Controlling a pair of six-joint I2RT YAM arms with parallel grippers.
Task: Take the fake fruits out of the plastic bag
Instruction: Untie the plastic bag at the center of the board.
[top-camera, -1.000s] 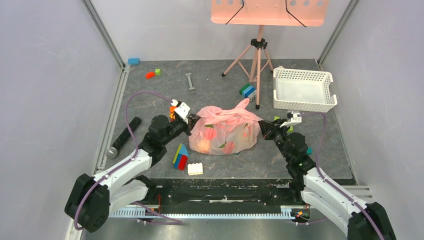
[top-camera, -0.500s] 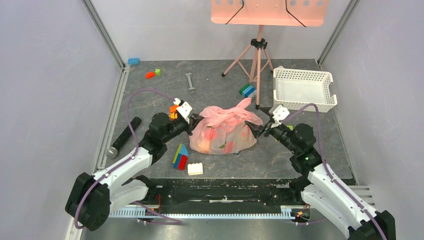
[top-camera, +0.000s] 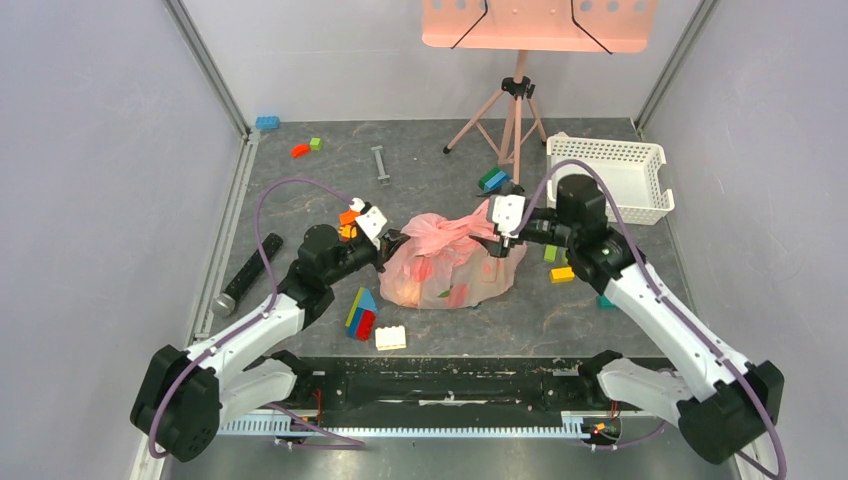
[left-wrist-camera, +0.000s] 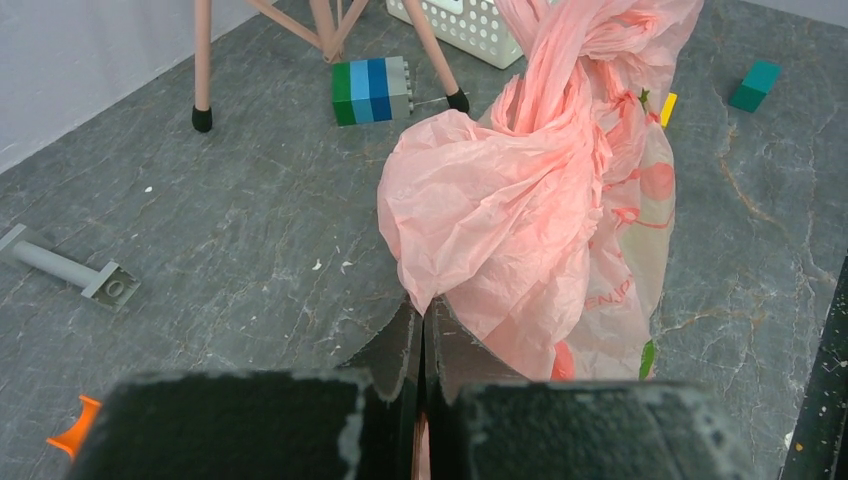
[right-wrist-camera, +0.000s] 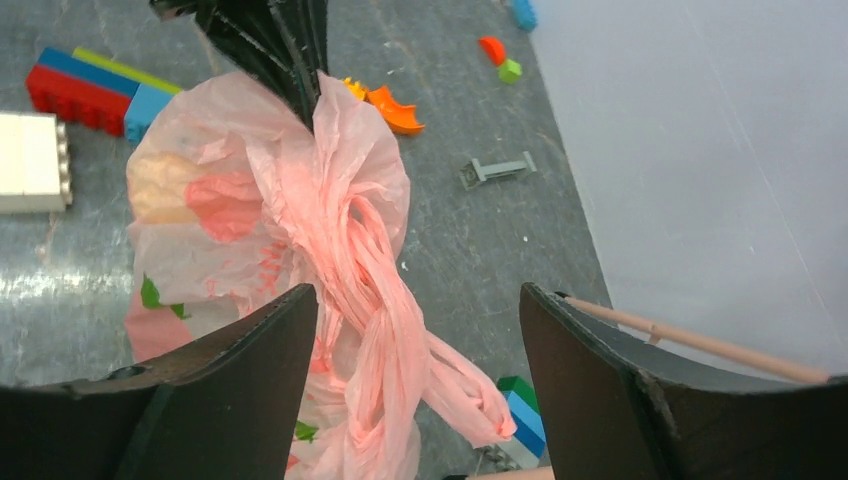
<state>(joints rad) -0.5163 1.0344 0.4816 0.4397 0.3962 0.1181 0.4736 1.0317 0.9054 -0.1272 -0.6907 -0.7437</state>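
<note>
Lying near the middle of the desk (top-camera: 430, 172), the plastic bag (top-camera: 450, 265) formed a crumpled pink mound between the 2 arms. Its 2 handle loops were twisted together into 1 rope (right-wrist-camera: 385, 330) rising from its top toward the far right.

The left fingers (top-camera: 388, 243) were clenched on a fold of the bag's thin film at its left edge. In the left wrist view the 2 fingers met with pink plastic pinched between them, and the bag stretched away from their tips. The right fingers (top-camera: 495, 240) were spread wide at the bag's upper right side. In the right wrist view they straddled the twisted rope, 1 finger on each side, and neither appeared to touch it.

The fake fruits (top-camera: 408, 288) were inside the bag, seen only as blurred red, orange and green patches through the film. Which fruit was which could not be told.

Just left of the bag's near side stood a stack of red, blue, yellow and green blocks (top-camera: 362, 313), with a white block (top-camera: 391, 337) beside it. An orange block (top-camera: 348, 215) lay close to the left wrist. A blue and green block (top-camera: 493, 180) sat by a leg of the pink tripod (top-camera: 515, 120). The white lattice basket (top-camera: 605, 180) stood at the far right, apart from the bag. A yellow block (top-camera: 562, 274) lay under the right arm.
</note>
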